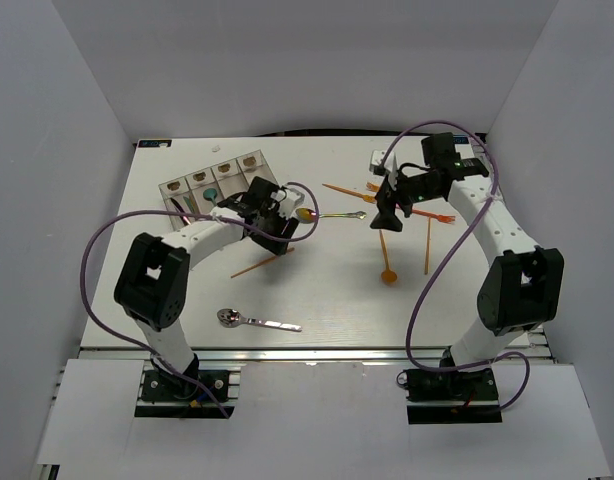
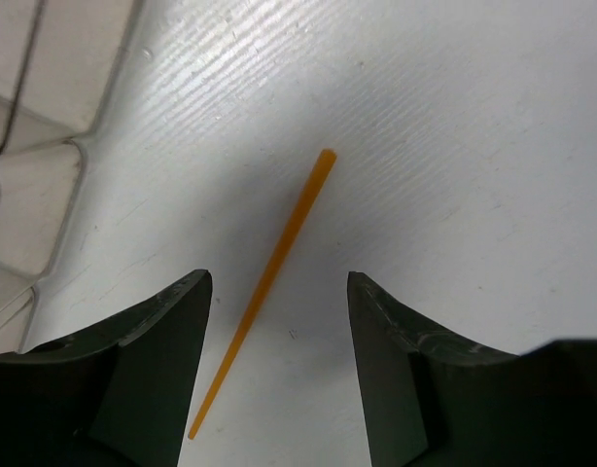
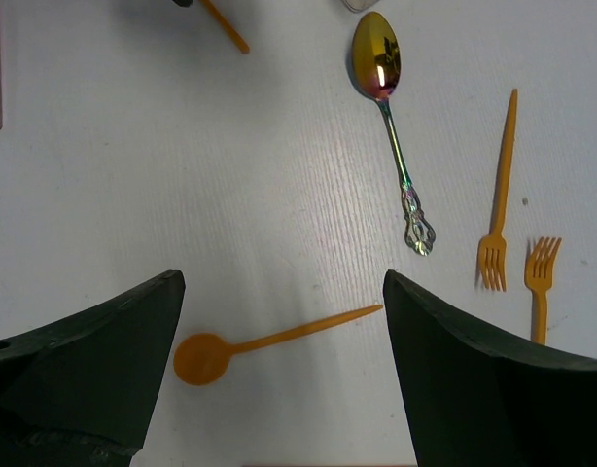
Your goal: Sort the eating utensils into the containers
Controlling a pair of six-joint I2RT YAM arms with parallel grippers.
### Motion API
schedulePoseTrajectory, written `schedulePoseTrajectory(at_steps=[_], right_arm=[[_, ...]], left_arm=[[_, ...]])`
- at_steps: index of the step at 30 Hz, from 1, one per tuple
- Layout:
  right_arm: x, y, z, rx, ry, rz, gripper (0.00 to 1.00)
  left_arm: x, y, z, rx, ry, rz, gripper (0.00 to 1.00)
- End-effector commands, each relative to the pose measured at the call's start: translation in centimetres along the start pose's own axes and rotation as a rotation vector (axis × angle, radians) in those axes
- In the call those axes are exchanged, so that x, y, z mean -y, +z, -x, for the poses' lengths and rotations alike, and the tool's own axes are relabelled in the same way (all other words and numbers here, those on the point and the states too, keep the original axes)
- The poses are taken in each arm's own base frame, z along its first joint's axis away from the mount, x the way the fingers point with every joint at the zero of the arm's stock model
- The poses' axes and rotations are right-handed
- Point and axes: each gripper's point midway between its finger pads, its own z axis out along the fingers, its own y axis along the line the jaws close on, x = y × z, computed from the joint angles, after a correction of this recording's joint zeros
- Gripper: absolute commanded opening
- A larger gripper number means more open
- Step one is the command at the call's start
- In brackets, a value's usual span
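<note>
Left wrist: orange stick (image 2: 266,282) lies within parted left pincer (image 2: 279,278).

1. White table (image 1: 337,300), faintly grained surface.
2. Plain white walls (image 1: 67,150) on three sides.
3. Small white object (image 1: 379,158) near the table's far edge; kind unclear.
4. Metal rail (image 1: 317,352) along the near edge.

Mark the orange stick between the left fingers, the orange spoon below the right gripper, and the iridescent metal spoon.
orange stick (image 2: 260,292), left wrist view, middle of its shaft
orange spoon (image 3: 202,358), right wrist view, its round bowl
iridescent metal spoon (image 3: 377,56), right wrist view, its bowl
</note>
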Motion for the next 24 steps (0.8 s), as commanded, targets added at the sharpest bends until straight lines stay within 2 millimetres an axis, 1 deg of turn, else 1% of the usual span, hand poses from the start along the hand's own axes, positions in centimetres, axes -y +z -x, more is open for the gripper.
schedulePoseTrajectory(at_steps=[1,3,4,5,6,7,8,9,10,11,12,13,14,15,16,21,22,23,24], right_arm=[[1.3,-1.3,-0.8,-0.005,0.03,-0.062,0.9],[2.1,-1.5,-1.9,-0.034,0.064,-0.087,0.89],[2.9,-1.6,-2.8,-0.052,0.093,-0.105,0.89],[3.5,-1.9,-3.7,-0.082,0.118,-0.128,0.88],[4.2,-2.2,-4.2,-0.098,0.131,-0.145,0.88],[4.7,-2.1,-5.2,-0.122,0.146,-0.155,0.88],[5.4,-2.4,-6.2,-0.161,0.152,-0.183,0.87],[5.9,-2.5,-6.7,-0.175,0.152,-0.196,0.87],[6.6,-2.7,-7.6,-0.195,0.161,-0.209,0.87],[7.1,-2.9,-8.3,-0.224,0.16,-0.227,0.87],[7.5,-3.1,-8.8,-0.237,0.15,-0.23,0.87],[8.1,-3.3,-9.3,-0.249,0.154,-0.235,0.87],[8.3,-3.3,-9.4,-0.249,0.157,-0.232,0.86],[8.4,-3.4,-9.4,-0.249,0.159,-0.228,0.86],[8.5,-3.5,-9.4,-0.248,0.168,-0.219,0.86],[7.6,-2.8,-9.0,-0.205,0.178,-0.181,0.85],[7.5,-2.8,-9.0,-0.201,0.186,-0.18,0.85],[7.3,-2.6,-9.0,-0.194,0.192,-0.173,0.85],[7.2,-2.6,-9.1,-0.192,0.196,-0.17,0.85]], left_arm=[[0.5,-4.6,4.7,0.177,-0.036,0.007,0.69],[0.7,-5.5,5.2,0.209,-0.064,0.01,0.72],[0.7,-5.9,5.2,0.222,-0.105,0.019,0.76],[0.5,-6.4,5.3,0.237,-0.096,0.027,0.79],[0.6,-7.8,6.3,0.29,-0.132,0.031,0.82],[0.7,-8.5,6.5,0.315,-0.143,0.036,0.85],[0.5,-8.9,6.4,0.328,-0.152,0.048,0.92],[0.5,-10.4,7.1,0.381,-0.158,0.058,0.95],[0.5,-11.2,7.4,0.407,-0.19,0.062,0.98],[0.6,-11.5,7.2,0.418,-0.201,0.063,0.98],[0.5,-12.1,7.4,0.442,-0.216,0.067,0.98],[0.7,-13.3,7.6,0.473,-0.221,0.067,0.98],[0.7,-13.7,7.6,0.488,-0.248,0.063,0.98],[0.8,-13.8,7.3,0.488,-0.254,0.061,0.98],[0.9,-14.5,7.3,0.507,-0.262,0.062,0.98],[1.5,-15.4,6.7,0.531,-0.368,0.032,0.98],[1.7,-15.3,6.3,0.528,-0.406,0.023,0.98],[1.8,-15.8,6.6,0.553,-0.425,0.016,0.98],[2.0,-15.8,6.5,0.559,-0.468,0.002,0.98]])
